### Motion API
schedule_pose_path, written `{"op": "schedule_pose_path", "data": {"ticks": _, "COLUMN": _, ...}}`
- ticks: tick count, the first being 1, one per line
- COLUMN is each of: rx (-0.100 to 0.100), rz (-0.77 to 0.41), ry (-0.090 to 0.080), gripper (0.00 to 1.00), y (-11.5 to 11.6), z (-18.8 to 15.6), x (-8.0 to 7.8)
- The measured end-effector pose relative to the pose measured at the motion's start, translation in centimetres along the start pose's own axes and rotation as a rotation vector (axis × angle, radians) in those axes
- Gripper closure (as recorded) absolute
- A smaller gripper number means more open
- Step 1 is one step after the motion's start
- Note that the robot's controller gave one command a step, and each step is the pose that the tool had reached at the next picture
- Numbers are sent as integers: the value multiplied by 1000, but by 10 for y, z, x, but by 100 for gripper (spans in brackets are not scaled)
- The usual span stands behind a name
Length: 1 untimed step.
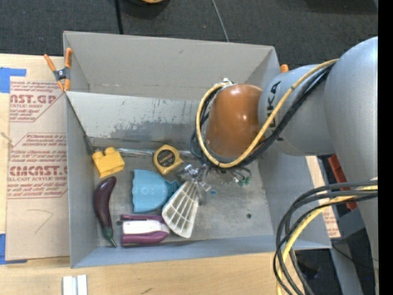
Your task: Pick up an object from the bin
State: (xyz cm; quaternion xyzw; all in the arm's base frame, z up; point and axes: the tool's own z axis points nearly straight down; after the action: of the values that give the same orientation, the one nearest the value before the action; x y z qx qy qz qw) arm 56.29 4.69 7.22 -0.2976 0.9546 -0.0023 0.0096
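My gripper (198,176) shows as metal parts below the orange cover, low in the middle of the bin. It is right over the narrow upper end of a white ribbed fan-shaped thing (182,211) that spreads out toward the front wall. A yellow tape measure (166,158) lies just to the left of the gripper. A light blue plastic piece (147,191) rests left of the white thing, touching it.
A yellow block (107,161) sits at the left. A purple toy eggplant (104,205) lies along the left wall. A purple and white item (142,229) lies by the front wall. The arm and its cables cover the bin's right part.
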Motion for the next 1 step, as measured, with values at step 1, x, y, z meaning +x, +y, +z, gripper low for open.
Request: {"op": "schedule_pose_path", "data": {"ticks": 1, "rx": 0, "rz": 0, "ry": 0, "gripper": 100, "y": 0, "z": 0, "x": 0}}
